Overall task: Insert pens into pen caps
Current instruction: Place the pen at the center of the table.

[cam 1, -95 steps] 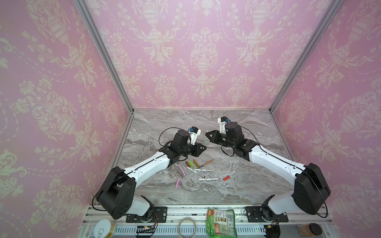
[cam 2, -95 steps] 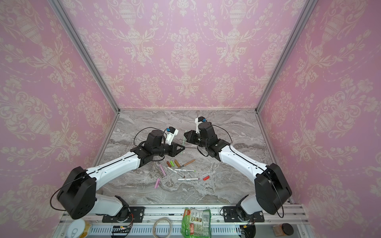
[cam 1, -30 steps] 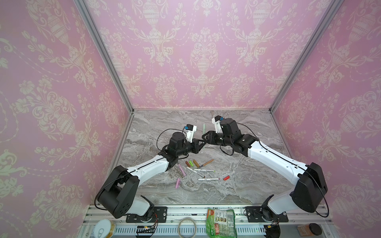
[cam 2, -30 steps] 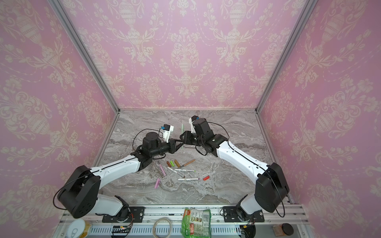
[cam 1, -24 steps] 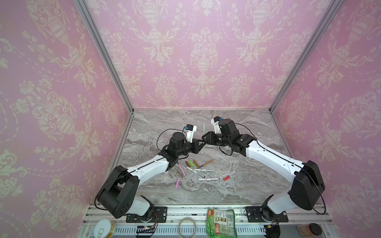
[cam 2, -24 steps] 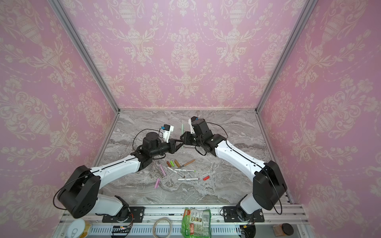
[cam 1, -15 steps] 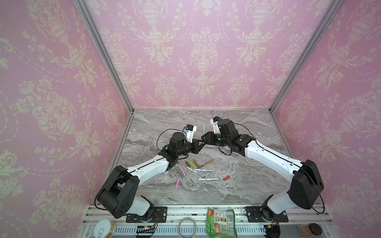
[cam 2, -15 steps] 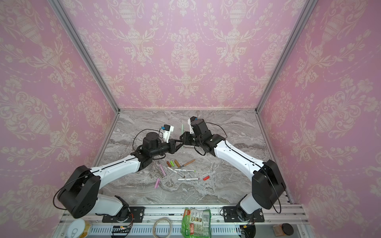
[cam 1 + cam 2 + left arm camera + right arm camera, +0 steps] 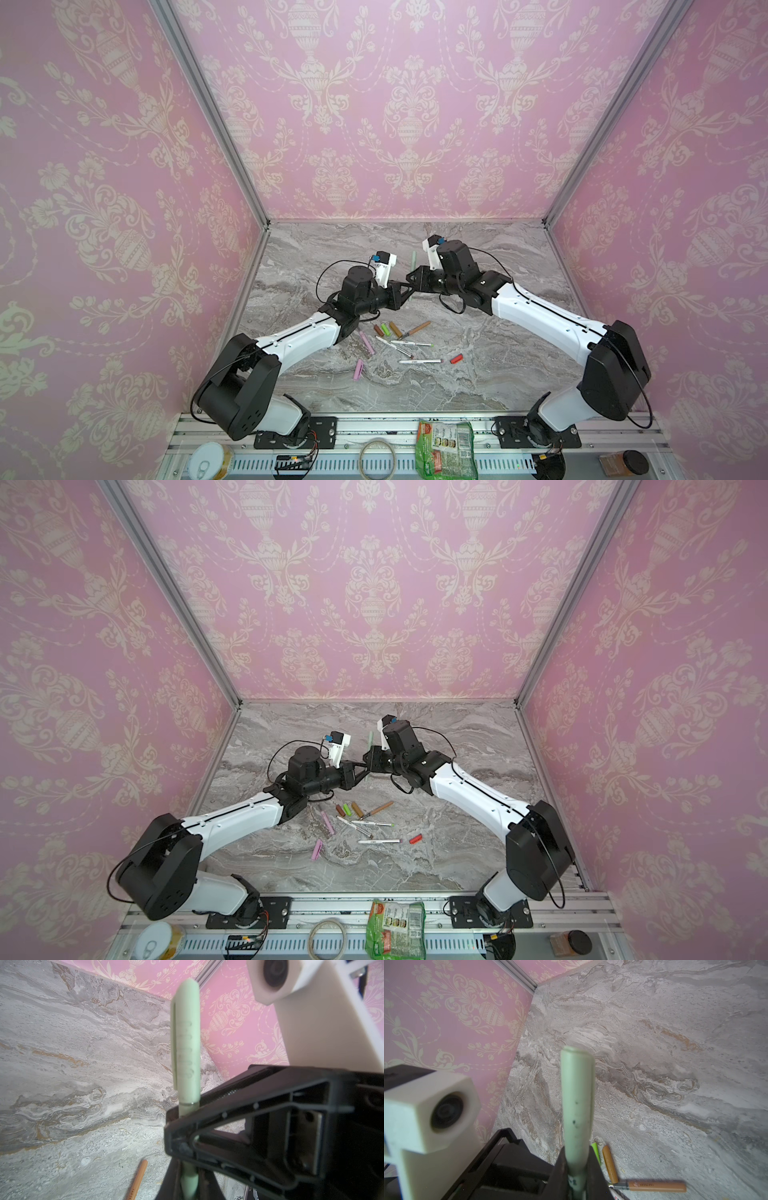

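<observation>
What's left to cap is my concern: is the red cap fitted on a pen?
No, the red cap lies loose on the table, apart from the white pen beside it.

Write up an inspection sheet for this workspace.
Surface: grey marble-pattern table, no spills seen.
Job's things: pale green pen wearing its pale green cap, held off the table; lying loose: white pens, pink pen, tan-brown pen, red cap, pink cap, dark brown cap, bright green cap, tan cap.
Clutter: pull-tab can, pale ring, green food packet, brown jar along the front rail.
Grippers: left gripper and right gripper both shut on the pale green pen.
Cables: left wrist cable and right wrist cable loop clear of the pens.
Surroundings: pink damask walls, aluminium corner post.
</observation>
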{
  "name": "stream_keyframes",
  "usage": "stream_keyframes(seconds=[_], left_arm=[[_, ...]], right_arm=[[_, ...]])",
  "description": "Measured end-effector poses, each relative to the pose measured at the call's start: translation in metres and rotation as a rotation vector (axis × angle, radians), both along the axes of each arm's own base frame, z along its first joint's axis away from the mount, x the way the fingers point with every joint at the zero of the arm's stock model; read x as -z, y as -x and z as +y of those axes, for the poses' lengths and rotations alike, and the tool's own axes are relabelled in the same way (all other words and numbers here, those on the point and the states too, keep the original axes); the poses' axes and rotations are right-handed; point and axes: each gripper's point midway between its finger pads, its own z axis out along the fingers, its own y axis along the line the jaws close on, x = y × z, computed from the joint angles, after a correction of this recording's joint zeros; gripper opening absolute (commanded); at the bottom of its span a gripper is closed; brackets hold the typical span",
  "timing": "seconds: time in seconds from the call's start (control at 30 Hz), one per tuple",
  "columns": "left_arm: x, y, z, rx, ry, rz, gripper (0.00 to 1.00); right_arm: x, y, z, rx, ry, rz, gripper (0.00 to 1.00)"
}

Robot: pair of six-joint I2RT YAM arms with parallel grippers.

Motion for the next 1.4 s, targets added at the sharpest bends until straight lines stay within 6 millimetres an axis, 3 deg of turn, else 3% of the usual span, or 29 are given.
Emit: stream_keyframes(seconds=[0.07,0.23,0.53,0.7,0.83,1.17,1.4], left_arm=[[0.0,0.0,0.0,0.0,0.001,-0.002,0.34],[-0.005,0.003,0.004,-0.009,0.005,-0.021,0.5],[-0.014,0.023,0.028,-0.046,-0.037,-0.12,0.68],[-0.021,0.022,0.04,-0.099,-0.083,-0.176,0.71],[-0.02,0.019,0.05,-0.146,-0.12,-0.203,0.71],[-0.015,0.017,0.058,-0.173,-0.179,-0.223,0.71],[-0.015,0.017,0.058,-0.172,-0.182,-0.225,0.71]], right_arm=[[0.0,-0.002,-0.003,0.019,0.005,0.001,0.08],[0.007,-0.01,-0.024,0.081,0.036,0.029,0.08],[0.014,-0.011,-0.08,0.165,0.156,0.074,0.09],[0.033,-0.01,-0.114,0.185,0.291,0.141,0.1],[0.056,-0.016,-0.127,0.169,0.407,0.186,0.12],[0.147,-0.015,-0.147,0.088,0.65,0.362,0.12],[0.163,-0.02,-0.157,0.1,0.671,0.392,0.13]])
